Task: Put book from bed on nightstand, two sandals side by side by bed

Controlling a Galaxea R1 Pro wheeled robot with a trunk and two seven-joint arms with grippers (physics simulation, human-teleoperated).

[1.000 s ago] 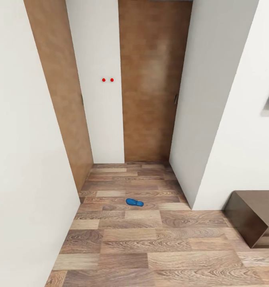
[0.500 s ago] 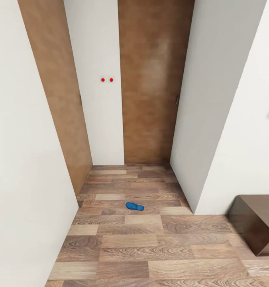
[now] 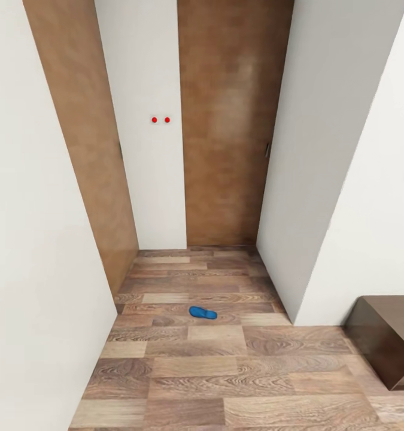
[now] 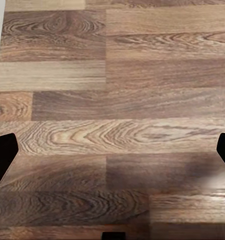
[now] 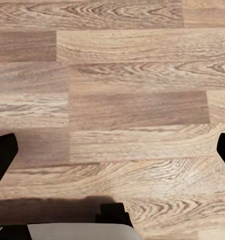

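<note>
One bright blue sandal (image 3: 202,312) lies flat on the wood-plank floor of a narrow entry passage, ahead of me in the head view. Behind it stands a tan wooden door (image 3: 228,120) between white walls. My left gripper (image 4: 112,150) hangs open over bare floor planks, its dark fingertips (image 4: 2,155) at the picture's edges with nothing between them. Over bare planks too, my right gripper (image 5: 112,152) is open and empty. The book, the bed, the nightstand and the second sandal are out of view.
White walls (image 3: 40,251) close in the passage on both sides. A second tan panel (image 3: 85,137) lines the left wall. A low dark cabinet (image 3: 387,344) juts out at the lower right. Open floor (image 3: 225,383) lies between me and the sandal.
The whole head view has shifted: the cabinet slid right and down toward the picture's edge, and the dark object on the wall at the right edge has nearly left the frame. The sandal stays on the floor.
</note>
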